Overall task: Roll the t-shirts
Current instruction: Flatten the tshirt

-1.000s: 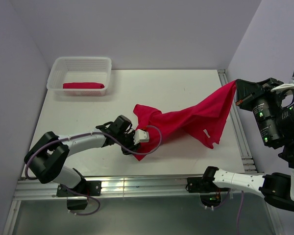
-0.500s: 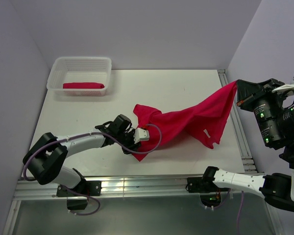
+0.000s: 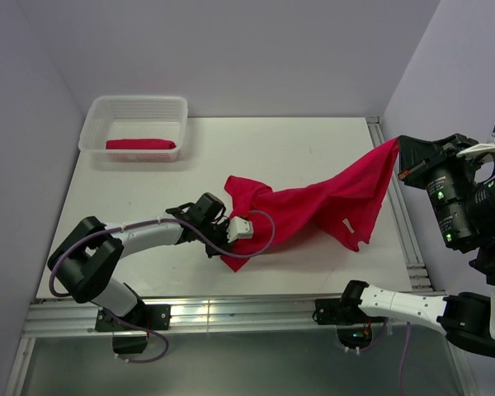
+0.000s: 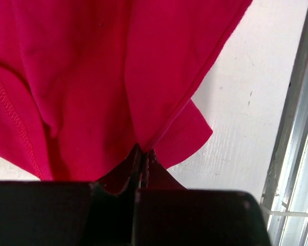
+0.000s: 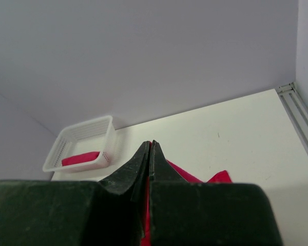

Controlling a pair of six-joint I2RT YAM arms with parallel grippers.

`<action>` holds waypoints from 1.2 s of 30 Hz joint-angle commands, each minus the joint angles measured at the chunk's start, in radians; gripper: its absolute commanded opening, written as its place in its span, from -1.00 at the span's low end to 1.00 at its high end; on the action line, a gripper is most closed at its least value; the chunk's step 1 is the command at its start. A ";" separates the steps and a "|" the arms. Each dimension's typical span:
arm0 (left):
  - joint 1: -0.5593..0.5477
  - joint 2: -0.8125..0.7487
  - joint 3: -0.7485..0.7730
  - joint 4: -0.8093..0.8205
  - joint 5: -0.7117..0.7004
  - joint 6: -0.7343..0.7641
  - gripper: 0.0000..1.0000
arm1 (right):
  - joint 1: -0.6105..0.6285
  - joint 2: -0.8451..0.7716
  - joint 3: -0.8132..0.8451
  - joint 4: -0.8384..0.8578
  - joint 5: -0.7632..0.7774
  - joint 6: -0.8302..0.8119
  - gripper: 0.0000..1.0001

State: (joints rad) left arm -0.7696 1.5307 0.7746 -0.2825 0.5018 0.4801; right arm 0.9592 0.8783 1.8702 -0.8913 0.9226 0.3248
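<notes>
Pinching, left claw [image 4: 141, 152]: closed on hem of loose t-shirt [image 3: 313, 206], near-right of basket [image 3: 91, 124]
Right claw [image 5: 150, 146]: closed on its lifted corner, far right of basket
Rolled t-shirt [image 3: 140, 144]: inside basket

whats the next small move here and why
Probably raise the left gripper up and to the left, with the right kept high, to stretch the shirt out: it hangs bunched between that raised gripper and the low left gripper, both jaws shut on it.
</notes>
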 commanded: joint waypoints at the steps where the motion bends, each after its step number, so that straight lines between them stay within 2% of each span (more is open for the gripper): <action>1: -0.005 -0.015 0.051 -0.007 -0.029 -0.009 -0.99 | -0.007 -0.012 -0.008 0.042 0.009 0.010 -1.00; 5: 0.010 -0.082 0.120 -0.091 -0.095 -0.032 -0.99 | -0.007 -0.012 -0.086 0.031 -0.002 0.048 -1.00; 9: 0.131 -0.193 0.298 -0.242 -0.181 -0.046 -0.99 | -0.011 0.028 -0.181 -0.004 -0.014 0.100 -1.00; 10: 0.163 -0.208 0.343 -0.304 -0.204 -0.046 -0.99 | -0.020 0.037 -0.193 -0.008 -0.065 0.103 -1.00; 12: 0.269 -0.233 0.496 -0.357 -0.261 -0.051 -0.99 | -0.098 0.057 -0.221 0.018 -0.166 0.083 -1.00; 13: 0.308 -0.231 0.552 -0.412 -0.270 -0.048 -0.99 | -0.149 0.065 -0.238 0.034 -0.311 0.070 -1.00; 14: 0.341 -0.225 0.602 -0.432 -0.281 -0.032 -0.99 | -0.268 0.076 -0.238 0.067 -0.368 0.042 -1.00; 15: 0.401 -0.219 0.648 -0.441 -0.317 -0.028 -0.99 | -0.331 0.106 -0.230 0.083 -0.437 0.030 -1.00; 16: 0.423 -0.189 0.726 -0.442 -0.350 -0.021 -0.99 | -0.397 0.131 -0.194 0.098 -0.506 0.016 -1.00; 17: 0.435 -0.167 0.767 -0.442 -0.380 -0.003 -0.99 | -0.466 0.161 -0.160 0.109 -0.691 0.004 -1.00; 18: 0.456 -0.138 0.811 -0.439 -0.408 0.005 -0.99 | -0.617 0.247 -0.111 0.101 -0.779 -0.009 -1.00; 19: 0.469 -0.060 0.925 -0.440 -0.454 0.005 -0.99 | -0.685 0.299 0.029 0.085 -0.841 -0.009 -1.00; 21: 0.525 0.030 1.096 -0.515 -0.431 -0.030 -0.99 | -0.769 0.451 0.207 -0.005 -0.918 -0.024 -1.00; 22: 0.555 0.108 1.293 -0.570 -0.351 -0.050 -0.99 | -0.789 0.487 0.299 -0.041 -0.933 -0.026 -1.00; 23: 0.578 0.135 1.384 -0.619 -0.295 -0.073 -0.99 | -0.789 0.508 0.454 -0.070 -0.955 -0.018 -1.00; 24: 0.617 0.146 1.498 -0.697 -0.261 -0.068 -0.99 | -0.789 0.516 0.501 -0.101 -0.988 -0.013 -1.00; 26: 0.625 0.076 1.487 -0.678 -0.246 -0.052 -0.99 | -0.789 0.467 0.499 -0.089 -1.013 -0.003 -1.00; 30: 0.624 -0.209 1.193 -0.451 -0.224 -0.064 -0.99 | -0.789 0.163 0.239 0.090 -1.119 0.000 -1.00; 31: 0.624 -0.301 1.159 -0.396 -0.215 -0.072 -0.99 | -0.789 0.118 0.181 0.109 -1.165 -0.001 -1.00; 36: 0.624 -0.483 1.069 -0.320 -0.138 -0.118 -0.99 | -0.789 -0.068 0.159 0.143 -1.252 0.025 -1.00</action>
State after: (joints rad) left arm -0.1448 1.1461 1.8603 -0.7460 0.2916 0.4038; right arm 0.1741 0.8902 2.0167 -0.8619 -0.2230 0.3374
